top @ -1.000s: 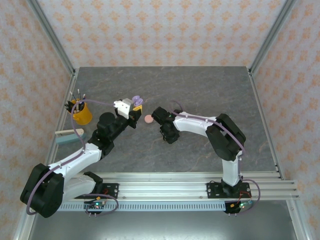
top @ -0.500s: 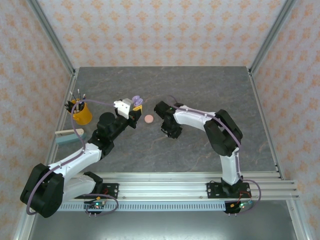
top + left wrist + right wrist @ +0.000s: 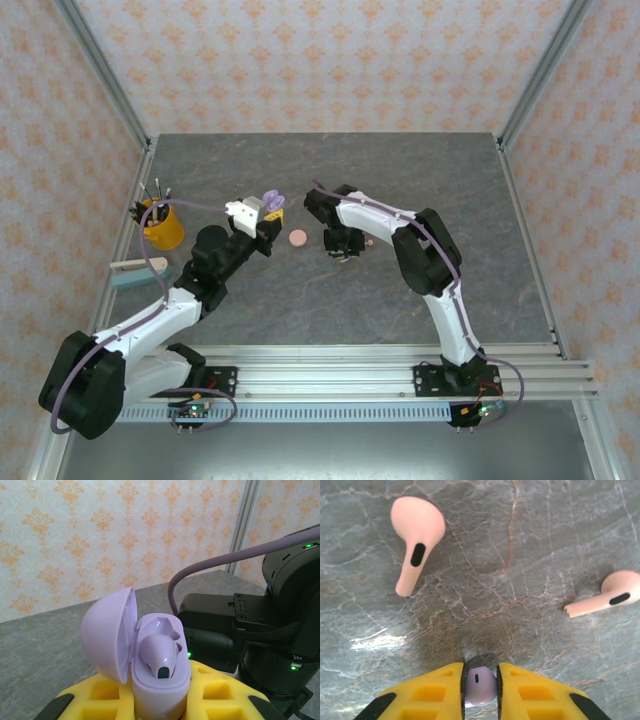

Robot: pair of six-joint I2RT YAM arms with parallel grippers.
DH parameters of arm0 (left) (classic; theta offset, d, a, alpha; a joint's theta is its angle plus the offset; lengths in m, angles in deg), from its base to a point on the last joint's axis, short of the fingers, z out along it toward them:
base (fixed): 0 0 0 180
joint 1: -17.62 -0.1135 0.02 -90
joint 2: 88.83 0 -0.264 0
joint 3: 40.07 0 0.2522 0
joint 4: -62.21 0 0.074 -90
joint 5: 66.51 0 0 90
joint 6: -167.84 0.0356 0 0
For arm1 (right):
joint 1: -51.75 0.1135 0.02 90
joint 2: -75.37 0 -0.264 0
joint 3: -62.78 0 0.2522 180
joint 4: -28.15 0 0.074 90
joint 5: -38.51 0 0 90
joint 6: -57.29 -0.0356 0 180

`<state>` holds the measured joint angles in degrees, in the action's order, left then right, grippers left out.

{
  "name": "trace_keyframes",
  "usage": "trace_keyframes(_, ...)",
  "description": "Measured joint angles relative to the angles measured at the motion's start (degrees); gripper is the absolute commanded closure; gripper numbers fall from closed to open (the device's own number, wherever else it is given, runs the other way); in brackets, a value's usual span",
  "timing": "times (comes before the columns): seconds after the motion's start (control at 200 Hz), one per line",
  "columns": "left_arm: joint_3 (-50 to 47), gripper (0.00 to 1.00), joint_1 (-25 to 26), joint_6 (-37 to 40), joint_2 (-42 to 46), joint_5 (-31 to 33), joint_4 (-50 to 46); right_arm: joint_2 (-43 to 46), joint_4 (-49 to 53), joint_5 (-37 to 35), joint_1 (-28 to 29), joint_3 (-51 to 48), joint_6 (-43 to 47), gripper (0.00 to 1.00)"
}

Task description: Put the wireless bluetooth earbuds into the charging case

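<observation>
The open lilac charging case (image 3: 107, 630) stands upright between the yellow fingers (image 3: 95, 695) of my left gripper (image 3: 161, 706), which is shut on it. One lilac earbud (image 3: 159, 655) sits in the case, and the slot beside it is bare. In the top view the left gripper (image 3: 264, 212) holds this case (image 3: 270, 199) above the table. My right gripper (image 3: 480, 680) is shut on a second lilac earbud (image 3: 480, 687) right at the table surface. Two pale pink earbuds (image 3: 417, 535) (image 3: 610, 597) lie loose on the table ahead of it. From above, the right gripper (image 3: 343, 247) points down beside the left one.
A pink round case (image 3: 297, 239) lies shut on the table between the two grippers. A yellow cup of pens (image 3: 163, 226) and a teal block (image 3: 138, 272) sit at the left edge. The right arm's black wrist (image 3: 250, 630) is close behind the held case.
The right gripper has narrowed onto the lilac earbud, and its wrist has shifted back and to the right. The left arm and the case have stayed still.
</observation>
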<state>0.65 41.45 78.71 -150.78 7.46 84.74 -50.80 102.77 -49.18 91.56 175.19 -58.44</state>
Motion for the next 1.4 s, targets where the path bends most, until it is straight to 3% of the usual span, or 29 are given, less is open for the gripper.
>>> trace_keyframes(0.215, 0.0, 1.00, 0.0, 0.0, 0.2, 0.0, 0.0, 0.0, 2.7, 0.0, 0.0, 0.0, 6.9, 0.64)
trace_keyframes(0.385, 0.0, 1.00, 0.0, -0.3, 0.5, 0.0, -0.1, 1.0, 2.1, 1.0, 0.0, -0.9, 5.6, 0.60)
trace_keyframes(0.495, 0.0, 1.00, 0.0, -0.8, 0.5, 0.0, -0.1, 4.9, -0.2, 1.8, 0.0, -4.6, -1.2, 0.60)
trace_keyframes(0.691, 0.0, 1.00, 0.0, -0.9, 0.5, 0.0, -0.1, 16.9, -7.7, 2.7, -0.4, -17.2, -21.9, 0.54)
trace_keyframes(0.826, 0.0, 1.00, 0.0, -0.9, 0.5, 0.0, -0.1, 18.4, -11.3, 3.6, -0.6, -20.2, -31.4, 0.54)
trace_keyframes(1.401, 0.0, 1.00, 0.0, -1.1, 0.4, 0.0, -0.1, 12.1, -14.3, 4.7, -0.9, -17.6, -37.5, 0.55)
